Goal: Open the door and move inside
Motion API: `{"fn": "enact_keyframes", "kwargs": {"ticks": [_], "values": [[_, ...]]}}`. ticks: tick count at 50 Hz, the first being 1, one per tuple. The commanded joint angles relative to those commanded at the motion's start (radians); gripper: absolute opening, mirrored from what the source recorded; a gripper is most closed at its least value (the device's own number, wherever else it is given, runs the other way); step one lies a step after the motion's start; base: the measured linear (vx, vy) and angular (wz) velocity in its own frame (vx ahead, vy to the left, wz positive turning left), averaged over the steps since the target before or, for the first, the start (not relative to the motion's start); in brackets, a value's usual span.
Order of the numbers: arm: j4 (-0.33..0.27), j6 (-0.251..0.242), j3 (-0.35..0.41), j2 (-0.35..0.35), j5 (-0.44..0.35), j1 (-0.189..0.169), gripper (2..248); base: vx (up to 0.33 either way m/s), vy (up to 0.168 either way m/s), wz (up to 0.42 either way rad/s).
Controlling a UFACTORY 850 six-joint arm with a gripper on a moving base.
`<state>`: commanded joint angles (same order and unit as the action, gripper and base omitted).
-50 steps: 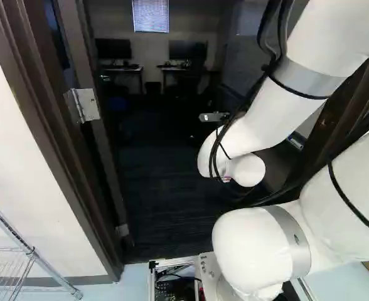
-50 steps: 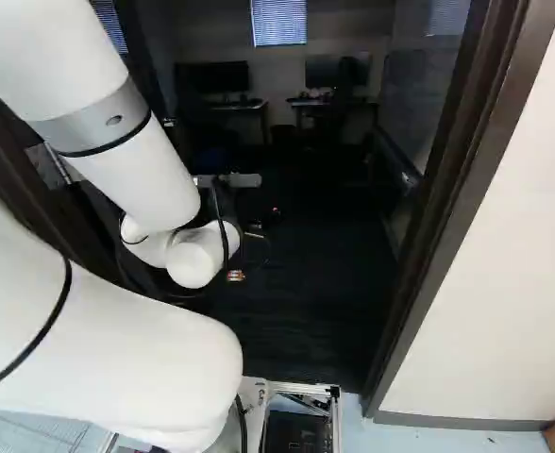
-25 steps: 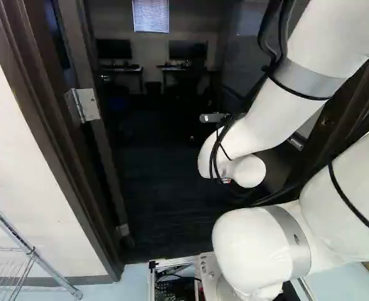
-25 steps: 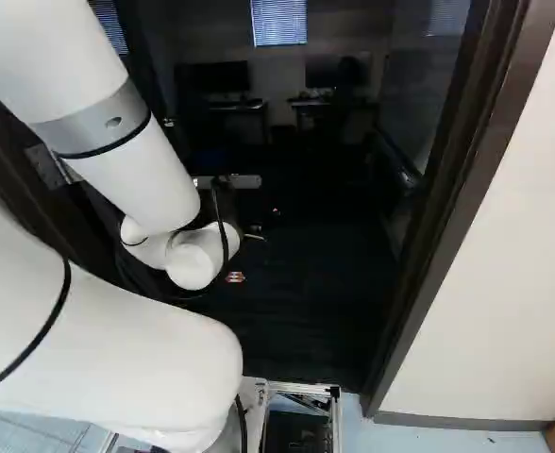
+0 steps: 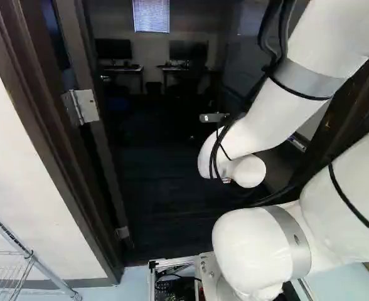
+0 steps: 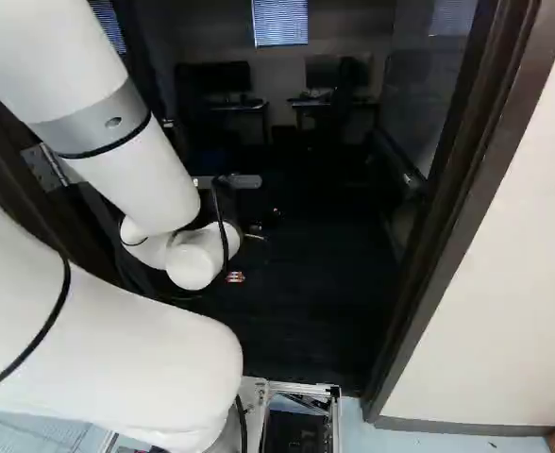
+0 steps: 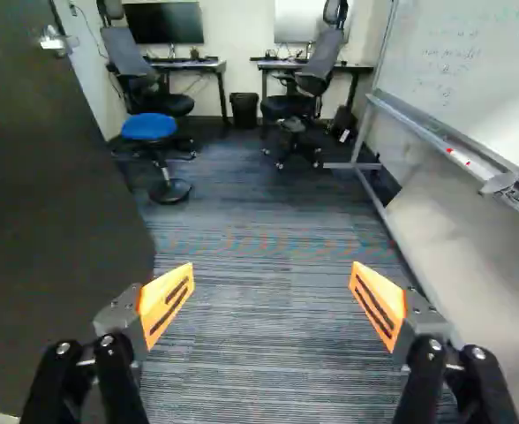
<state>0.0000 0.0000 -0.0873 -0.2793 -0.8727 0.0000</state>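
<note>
Wrist view: we see our gripper (image 7: 272, 296) wide open, its two orange pads (image 7: 167, 305) well apart and nothing held between them. Past the fingertips lies dark striped carpet (image 7: 259, 230). The door (image 7: 56, 177), our task's thing, stands open to the left of the gripper, swung into the room, with its silver handle (image 7: 55, 41) on the far part; we cannot tell how near the left finger is to it.

Farther in, a stool (image 7: 149, 127) with a blue seat stands left, near an office chair (image 7: 140, 71); a second office chair (image 7: 305, 84) is to the right. Behind them are two desks (image 7: 189, 64) with monitors (image 7: 164, 23), and a black bin (image 7: 244, 109) sits between the desks. On the right, a whiteboard (image 7: 471, 53) stands with a tray along its lower edge.

In the left base view, a metal hinge (image 5: 84, 106) shows on the left side of the dark door frame (image 5: 46, 125), and a wire shelf (image 5: 31, 256) stands at the near left against the white wall. Our arm (image 5: 269, 122) reaches forward into the doorway. In the right base view, the metal framework of our base (image 6: 301, 388) shows at the near edge of the doorway, on pale blue floor (image 6: 410, 442).
</note>
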Motion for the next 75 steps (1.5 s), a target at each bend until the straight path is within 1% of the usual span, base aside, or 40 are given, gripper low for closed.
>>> {"fn": "enact_keyframes", "kwargs": {"ticks": [75], "values": [[0.000, 0.000, 0.000, 0.000, 0.000, 0.000, 247, 0.168, 0.005, -0.011]]}}
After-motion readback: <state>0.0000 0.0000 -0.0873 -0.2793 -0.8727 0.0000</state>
